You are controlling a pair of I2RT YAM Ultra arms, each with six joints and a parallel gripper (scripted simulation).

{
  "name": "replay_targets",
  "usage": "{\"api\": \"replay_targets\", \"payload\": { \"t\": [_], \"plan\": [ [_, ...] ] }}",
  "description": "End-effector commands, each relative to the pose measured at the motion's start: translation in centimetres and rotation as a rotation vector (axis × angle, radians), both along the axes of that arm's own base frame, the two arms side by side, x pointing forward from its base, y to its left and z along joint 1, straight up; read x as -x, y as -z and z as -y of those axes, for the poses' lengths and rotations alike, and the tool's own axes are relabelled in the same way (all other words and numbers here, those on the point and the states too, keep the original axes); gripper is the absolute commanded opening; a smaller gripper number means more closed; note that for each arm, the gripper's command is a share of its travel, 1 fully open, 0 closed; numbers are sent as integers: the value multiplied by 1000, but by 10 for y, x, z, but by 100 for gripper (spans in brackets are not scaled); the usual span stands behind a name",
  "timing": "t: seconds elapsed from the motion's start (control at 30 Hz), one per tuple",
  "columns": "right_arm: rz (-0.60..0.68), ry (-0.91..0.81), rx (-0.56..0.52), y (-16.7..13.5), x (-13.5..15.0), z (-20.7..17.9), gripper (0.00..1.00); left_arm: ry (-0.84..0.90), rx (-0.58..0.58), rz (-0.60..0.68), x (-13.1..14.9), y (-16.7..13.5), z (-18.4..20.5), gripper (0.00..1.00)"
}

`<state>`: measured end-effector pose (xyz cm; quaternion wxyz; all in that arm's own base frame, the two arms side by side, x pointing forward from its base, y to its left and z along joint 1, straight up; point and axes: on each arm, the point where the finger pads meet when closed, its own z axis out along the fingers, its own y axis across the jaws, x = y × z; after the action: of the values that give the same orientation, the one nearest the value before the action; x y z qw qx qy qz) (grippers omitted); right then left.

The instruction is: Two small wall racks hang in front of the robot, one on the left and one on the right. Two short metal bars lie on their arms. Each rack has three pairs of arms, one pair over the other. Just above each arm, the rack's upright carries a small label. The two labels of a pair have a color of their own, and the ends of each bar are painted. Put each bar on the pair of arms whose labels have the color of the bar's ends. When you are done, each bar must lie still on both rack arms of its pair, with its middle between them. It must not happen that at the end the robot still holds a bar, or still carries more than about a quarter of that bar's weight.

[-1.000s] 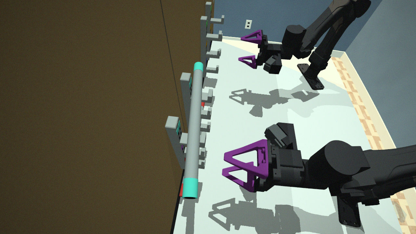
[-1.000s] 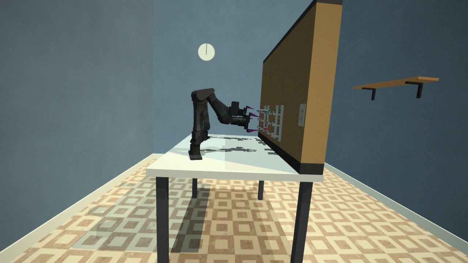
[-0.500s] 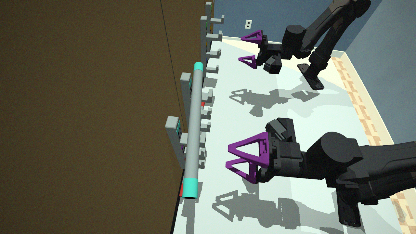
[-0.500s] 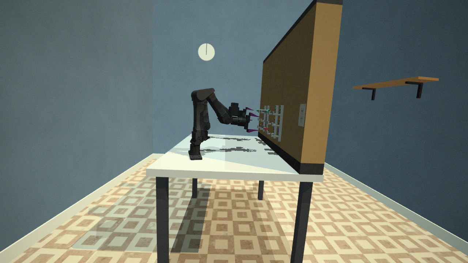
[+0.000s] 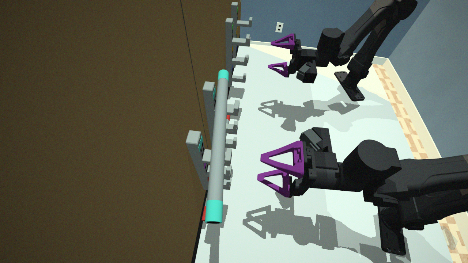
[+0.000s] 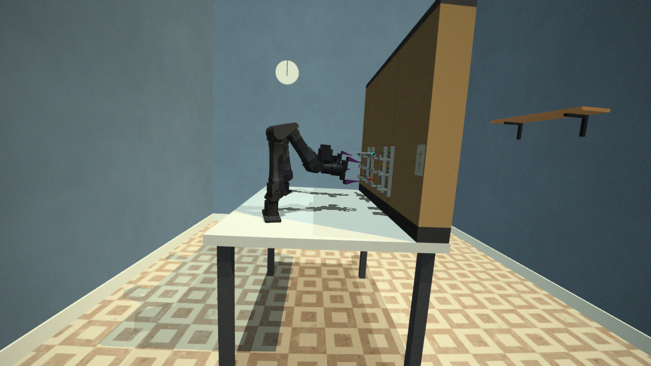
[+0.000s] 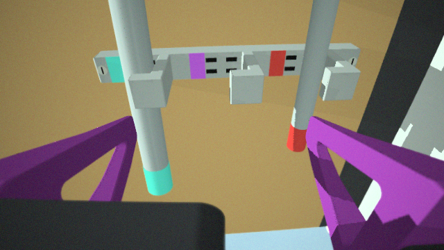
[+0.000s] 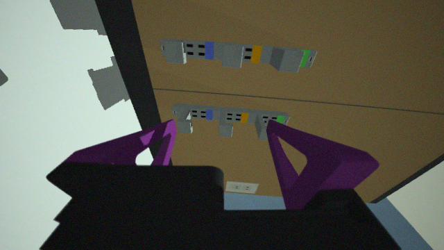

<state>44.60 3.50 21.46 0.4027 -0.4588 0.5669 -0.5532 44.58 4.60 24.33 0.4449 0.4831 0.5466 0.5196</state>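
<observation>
On the left rack (image 5: 193,137) (image 7: 180,66), both bars are lying across the arms: the turquoise-ended bar (image 5: 218,140) (image 6: 365,153) (image 7: 133,62) is sitting up on the top pair, the one with turquoise labels (image 7: 114,69), and the red-ended bar (image 7: 313,66) is lying on the bottom pair, below the red label (image 7: 277,63). The middle pair with the purple label (image 7: 197,66) is carrying nothing.

The left gripper (image 5: 270,167) (image 7: 221,126) is facing that rack with its fingers spread wide — nothing pinched between them — and it's hanging well off the wall in the top view.

Over on the right, the right gripper (image 5: 270,54) (image 8: 221,124) is also standing wide open and empty, pointing at the right rack (image 5: 229,42) (image 6: 390,170) (image 8: 238,53). That one's showing green, orange and blue labels going down, and no bar is resting on its arms.

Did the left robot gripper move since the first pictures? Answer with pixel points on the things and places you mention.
Yes. In the top view, the left gripper (image 5: 259,167) (image 6: 351,161) (image 7: 221,126) moved up the picture and slightly away from the teal-ended bar (image 5: 218,130) (image 6: 366,154) (image 7: 132,35).
</observation>
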Motion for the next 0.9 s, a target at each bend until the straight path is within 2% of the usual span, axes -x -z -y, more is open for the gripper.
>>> {"api": "replay_targets", "payload": {
  "t": [0.0, 0.87],
  "plan": [
    [73, 6, -30, -23, 3, 4, 100, -7, 7, 64, 6, -19, 7, 100],
    [73, 6, -30, -23, 3, 4, 100, -7, 7, 64, 13, 4, 51, 100]
  ]
}}
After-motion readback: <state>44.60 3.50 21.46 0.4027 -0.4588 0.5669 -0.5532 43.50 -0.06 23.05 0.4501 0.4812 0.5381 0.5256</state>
